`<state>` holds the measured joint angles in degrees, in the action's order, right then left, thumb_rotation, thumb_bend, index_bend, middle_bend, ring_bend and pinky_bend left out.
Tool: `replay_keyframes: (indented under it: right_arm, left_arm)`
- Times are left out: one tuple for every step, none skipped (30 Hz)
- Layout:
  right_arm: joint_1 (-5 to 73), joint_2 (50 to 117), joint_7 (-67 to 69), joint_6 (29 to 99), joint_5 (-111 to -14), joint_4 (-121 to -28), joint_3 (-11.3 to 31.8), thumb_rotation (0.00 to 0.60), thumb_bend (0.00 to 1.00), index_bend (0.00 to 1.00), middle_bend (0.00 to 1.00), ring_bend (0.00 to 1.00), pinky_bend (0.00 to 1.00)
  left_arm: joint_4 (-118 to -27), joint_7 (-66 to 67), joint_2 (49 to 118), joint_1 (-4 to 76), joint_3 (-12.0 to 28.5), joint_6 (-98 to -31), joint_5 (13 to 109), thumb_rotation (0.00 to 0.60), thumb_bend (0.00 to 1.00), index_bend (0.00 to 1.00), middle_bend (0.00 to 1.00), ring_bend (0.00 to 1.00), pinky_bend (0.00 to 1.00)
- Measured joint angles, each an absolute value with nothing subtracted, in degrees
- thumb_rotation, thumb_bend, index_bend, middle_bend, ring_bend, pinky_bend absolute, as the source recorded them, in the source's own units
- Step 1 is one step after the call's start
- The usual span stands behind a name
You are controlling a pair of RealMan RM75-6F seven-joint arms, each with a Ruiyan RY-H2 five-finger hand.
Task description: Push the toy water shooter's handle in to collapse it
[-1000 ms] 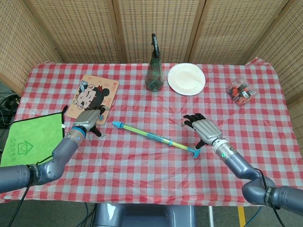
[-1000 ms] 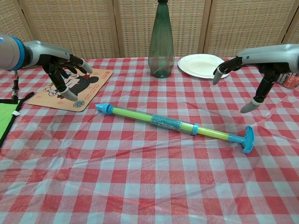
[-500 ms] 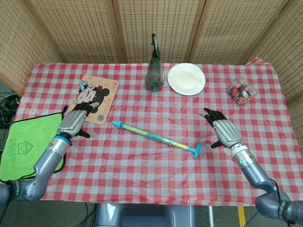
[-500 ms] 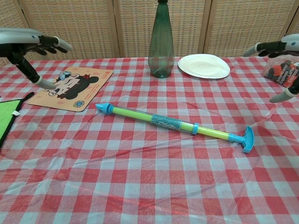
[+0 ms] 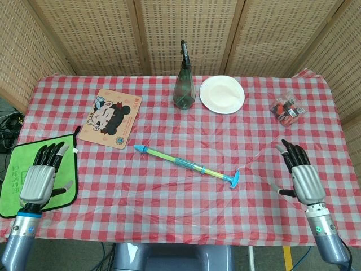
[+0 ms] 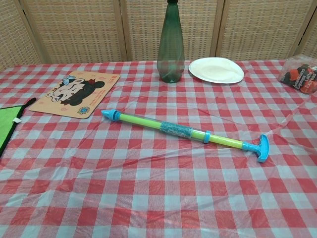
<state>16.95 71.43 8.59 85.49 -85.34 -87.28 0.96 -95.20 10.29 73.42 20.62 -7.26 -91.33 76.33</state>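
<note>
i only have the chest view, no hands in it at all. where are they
Observer: In the head view the left hand is at the table's near left edge, over the green cloth, fingers spread, holding nothing.
Operator: and the right one
Observer: The right hand is near the table's right front edge, open too, well clear of the toy water shooter.
Operator: which hand is closer to the handle
Observer: The right. The shooter's T-handle points toward that side; its tip points toward the cartoon mat.
</note>
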Motion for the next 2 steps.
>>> replay_keyframes:
  right_arm:
    - [16.1,71.73,9.13,86.38,-85.86,-86.8,0.63,0.6,0.23,0.0,0.0,0.0,0.0]
    - [15.28,71.99,9.98,87.11,-86.35,-86.43,0.26,0.6,0.23,0.0,0.0,0.0,0.0]
  left_arm:
    - [-94.28,9.61,73.81,19.46,-7.71,-92.1,77.21,0.6,0.21,0.0,0.0,0.0,0.0]
    - [-93.11,8.73,74.21,18.09,-8.28,-92.8,78.28,0.6,0.21,0.0,0.0,0.0,0.0]
